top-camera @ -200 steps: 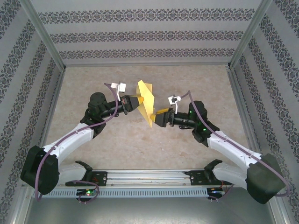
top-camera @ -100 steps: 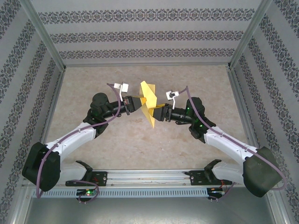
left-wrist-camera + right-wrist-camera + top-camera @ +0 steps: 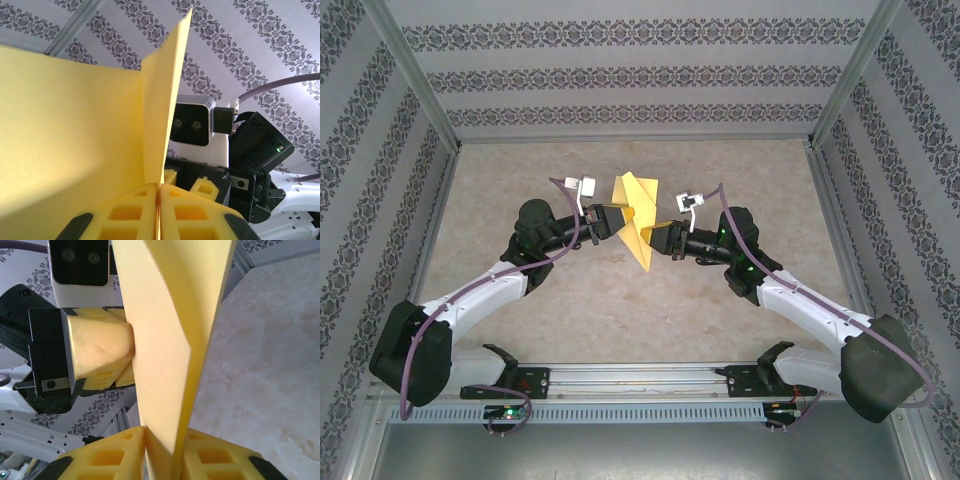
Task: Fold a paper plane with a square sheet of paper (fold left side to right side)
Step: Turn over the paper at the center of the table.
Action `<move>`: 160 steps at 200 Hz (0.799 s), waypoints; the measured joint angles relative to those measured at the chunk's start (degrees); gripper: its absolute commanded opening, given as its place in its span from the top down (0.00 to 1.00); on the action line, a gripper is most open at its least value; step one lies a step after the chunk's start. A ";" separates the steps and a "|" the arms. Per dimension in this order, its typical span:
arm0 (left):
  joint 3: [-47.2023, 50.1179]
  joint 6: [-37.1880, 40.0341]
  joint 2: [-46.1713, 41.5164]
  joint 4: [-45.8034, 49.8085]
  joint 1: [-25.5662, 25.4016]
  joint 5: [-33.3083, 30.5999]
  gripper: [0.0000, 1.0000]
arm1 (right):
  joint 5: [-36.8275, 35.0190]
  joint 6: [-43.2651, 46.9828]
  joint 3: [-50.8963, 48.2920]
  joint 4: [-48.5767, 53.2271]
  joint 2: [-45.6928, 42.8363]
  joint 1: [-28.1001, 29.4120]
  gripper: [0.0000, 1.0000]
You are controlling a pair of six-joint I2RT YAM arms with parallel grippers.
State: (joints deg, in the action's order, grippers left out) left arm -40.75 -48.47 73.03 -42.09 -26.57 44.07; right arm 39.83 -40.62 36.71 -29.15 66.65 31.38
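So the left claw is pinched tight and the right claw is still closing on the folded paper, held up over mid surface, and it's light, floppy, easy to tear, so I'd grip edges near the crease.

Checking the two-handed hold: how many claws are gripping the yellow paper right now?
1. The left claw pinches the folded yellow paper sheet from its left side; the right claw is still closing on it from the right, lower in the top view.
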 measured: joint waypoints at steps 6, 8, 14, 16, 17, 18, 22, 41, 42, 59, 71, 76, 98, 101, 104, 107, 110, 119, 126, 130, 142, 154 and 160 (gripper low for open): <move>0.02 0.04 0.04 0.02 0.00 -0.22 0.83 | -0.02 0.09 0.00 0.20 -0.09 0.00 0.83; 0.04 0.00 0.07 0.04 0.00 -0.26 0.82 | -0.02 0.04 0.00 0.28 -0.09 0.00 0.83; 0.09 0.07 0.11 0.02 0.00 -0.55 0.80 | -0.04 0.13 0.00 0.48 -0.17 0.00 0.85; 0.09 0.09 0.11 0.02 0.00 -0.66 0.79 | -0.02 0.15 0.00 0.55 -0.20 0.00 0.85; 0.11 0.22 0.11 0.02 0.00 -0.63 0.79 | -0.02 0.17 0.00 0.57 -0.22 0.00 0.85; 0.13 0.26 0.11 0.02 0.00 -0.66 0.79 | -0.04 0.28 0.00 0.59 -0.28 0.00 0.85; 0.13 0.20 0.11 0.07 0.00 -0.83 0.78 | -0.09 0.24 0.00 0.68 -0.31 0.00 0.86; 0.35 0.68 0.11 0.22 0.00 -1.53 0.72 | -0.22 0.50 0.00 1.38 -0.90 -0.04 0.90; 0.35 0.70 0.11 0.31 0.00 -1.64 0.72 | -0.24 0.52 0.00 1.42 -0.92 -0.04 0.90; 0.63 2.27 -0.46 2.43 0.09 -2.75 0.68 | -0.83 1.64 0.02 2.89 -1.84 -0.11 0.93; 0.94 3.52 -1.77 5.14 0.42 -3.78 0.65 | -1.57 2.69 0.22 5.09 -2.69 -0.11 0.95; 1.07 4.17 -2.56 6.45 0.50 -4.37 0.62 | -2.01 3.28 0.42 6.19 -3.02 -0.09 0.96; 1.42 8.11 -7.98 13.38 1.49 -7.45 0.57 | -6.12 8.00 2.67 14.27 -4.63 0.59 0.99; 1.42 8.92 -9.01 14.62 1.60 -8.13 0.56 | -7.10 8.41 3.10 15.45 -4.79 0.85 0.99; 1.42 9.51 -9.88 15.56 1.60 -8.79 0.56 | -8.00 9.22 3.54 16.70 -4.96 1.14 0.99; 1.42 10.19 -10.80 16.52 1.66 -9.42 0.55 | -9.33 10.16 4.20 18.45 -5.05 1.60 0.99; 1.42 10.69 -11.56 17.40 1.73 -9.99 0.55 | -10.23 10.84 4.70 19.71 -5.16 1.92 1.00; 1.40 12.83 -14.45 20.59 1.84 -12.15 0.52 | -14.16 13.53 6.64 24.20 -5.22 3.58 1.00; 1.40 14.36 -16.52 23.04 1.86 -14.14 0.50 | -17.94 15.45 8.24 27.76 -5.14 5.22 1.00; 1.40 14.88 -17.44 24.17 1.90 -15.10 0.49 | -19.98 16.11 9.05 29.59 -5.11 6.10 1.00; 1.42 17.11 -20.74 28.06 1.90 -19.21 0.48 | -27.19 18.73 11.98 35.47 -4.31 9.25 1.00; 1.62 18.88 -23.82 31.56 1.95 -23.56 0.47 | -34.64 20.83 15.23 40.76 -2.32 12.41 1.00; 1.81 19.74 -25.44 33.20 1.95 -26.01 0.46 | -38.77 21.64 16.96 43.28 -0.92 14.03 1.00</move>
State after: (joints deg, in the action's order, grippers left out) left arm -38.94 -28.73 47.59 -8.88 -24.62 18.06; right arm 1.06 -18.98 53.67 14.13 65.73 45.41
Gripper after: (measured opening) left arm 0.526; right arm 0.045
